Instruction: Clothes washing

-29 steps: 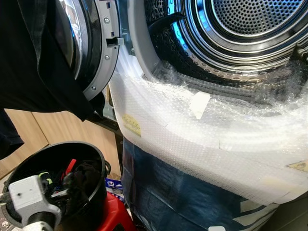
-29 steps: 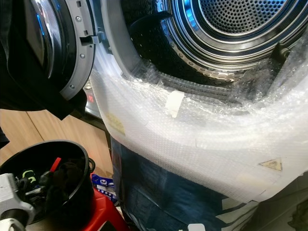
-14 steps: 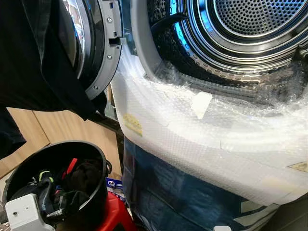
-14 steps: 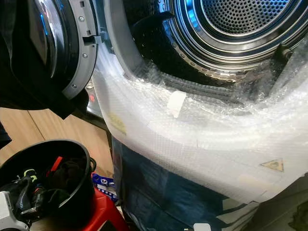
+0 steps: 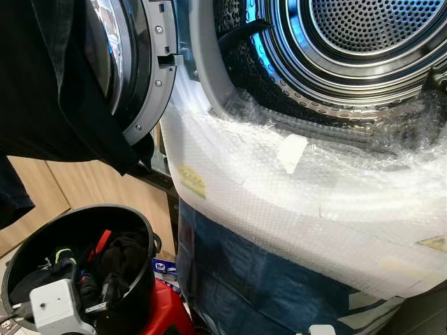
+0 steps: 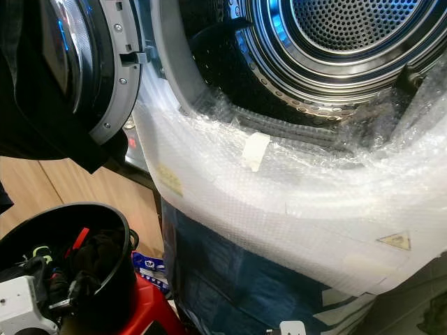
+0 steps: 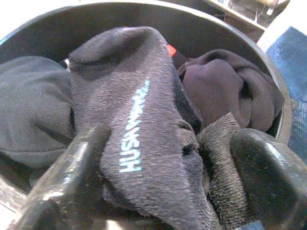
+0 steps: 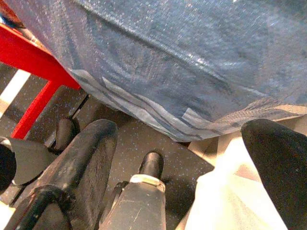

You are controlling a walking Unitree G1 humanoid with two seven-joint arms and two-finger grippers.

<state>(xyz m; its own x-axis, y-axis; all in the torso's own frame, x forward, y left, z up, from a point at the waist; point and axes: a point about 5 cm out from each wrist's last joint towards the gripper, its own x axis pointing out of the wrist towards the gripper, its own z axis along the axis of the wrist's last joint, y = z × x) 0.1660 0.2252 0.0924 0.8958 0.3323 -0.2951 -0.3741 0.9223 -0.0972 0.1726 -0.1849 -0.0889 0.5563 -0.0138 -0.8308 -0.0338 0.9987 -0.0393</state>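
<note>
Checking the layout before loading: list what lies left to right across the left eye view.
Hanging black garment → open washer door → grey door seal → steel drum. Below left, the left end effector is in the black bucket.

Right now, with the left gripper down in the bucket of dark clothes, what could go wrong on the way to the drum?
1. The left gripper straddles a dark sock with its fingers apart; other garments press against it, so it may lift several or slip off.
2. The loose bubble wrap around the washer opening could snag a trailing garment.
3. The black garment draped over the open door hangs above the bucket and may catch the rising arm.
</note>
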